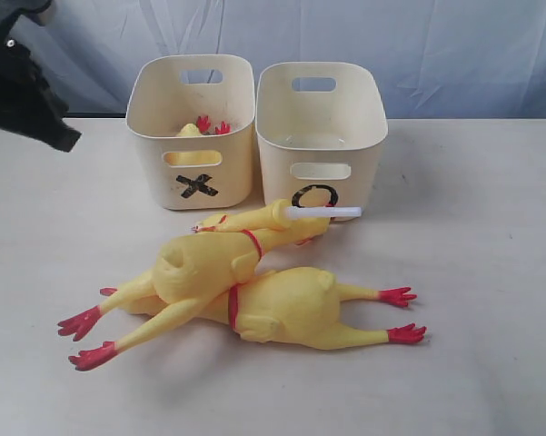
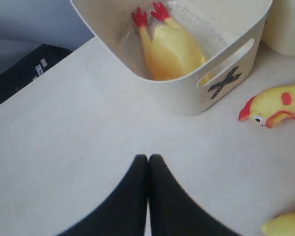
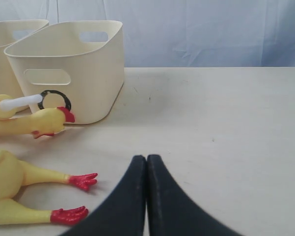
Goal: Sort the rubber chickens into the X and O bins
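Before the O bin (image 1: 368, 145) | three chickens (image 1: 286, 313) heaped | left claw (image 2: 148, 157), right claw (image 3: 147, 157) pinched closed, empty | best to open wide, take top chicken (image 1: 200, 263) mid-body

A black X is marked on the front of the left cream plastic tub (image 1: 190, 127); a black O is marked on the matching right tub (image 1: 321, 132).
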Available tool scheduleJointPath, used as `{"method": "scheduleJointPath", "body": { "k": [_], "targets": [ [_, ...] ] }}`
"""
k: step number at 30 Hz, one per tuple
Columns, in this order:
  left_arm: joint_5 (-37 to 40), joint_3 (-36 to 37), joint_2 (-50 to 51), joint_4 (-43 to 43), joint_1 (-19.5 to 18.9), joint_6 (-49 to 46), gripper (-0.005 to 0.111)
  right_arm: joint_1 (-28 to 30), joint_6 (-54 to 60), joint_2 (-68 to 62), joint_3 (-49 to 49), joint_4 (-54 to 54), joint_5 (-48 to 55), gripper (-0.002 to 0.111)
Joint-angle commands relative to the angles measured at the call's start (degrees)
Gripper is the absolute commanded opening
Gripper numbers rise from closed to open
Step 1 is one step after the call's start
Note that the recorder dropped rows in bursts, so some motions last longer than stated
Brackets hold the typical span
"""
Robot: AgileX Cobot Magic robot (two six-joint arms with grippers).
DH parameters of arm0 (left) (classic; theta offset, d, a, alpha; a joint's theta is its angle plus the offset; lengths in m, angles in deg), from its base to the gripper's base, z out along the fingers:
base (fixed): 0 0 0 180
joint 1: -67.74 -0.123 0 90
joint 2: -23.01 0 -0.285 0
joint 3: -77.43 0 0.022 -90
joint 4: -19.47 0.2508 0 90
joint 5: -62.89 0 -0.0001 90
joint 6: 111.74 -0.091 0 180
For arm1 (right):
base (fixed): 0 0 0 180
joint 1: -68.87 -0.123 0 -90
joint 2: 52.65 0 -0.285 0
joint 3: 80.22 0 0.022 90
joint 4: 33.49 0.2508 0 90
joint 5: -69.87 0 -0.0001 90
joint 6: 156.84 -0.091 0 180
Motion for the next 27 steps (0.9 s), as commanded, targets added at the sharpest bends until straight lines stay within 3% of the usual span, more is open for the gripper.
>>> {"method": "scheduleJointPath", "body": {
  "k": [1, 8, 27],
  "targets": [
    [-4.4, 8.9, -8.8, 0.5, -1.3, 2.3, 0.000, 0.3, 0.0, 0.4, -0.1, 0.0, -0.4, -0.001],
    [-8.5, 24.3, -26.2, 0.1, -1.3, 5.0, 0.000, 0.3, 0.0, 0.4, -0.1, 0.0, -0.4, -0.001],
    [-1.6, 37.9, -71.1, -1.9, -1.3, 6.5, 0.000, 0.3, 0.0, 0.4, -0.1, 0.0, -0.4, -0.001]
  ]
}}
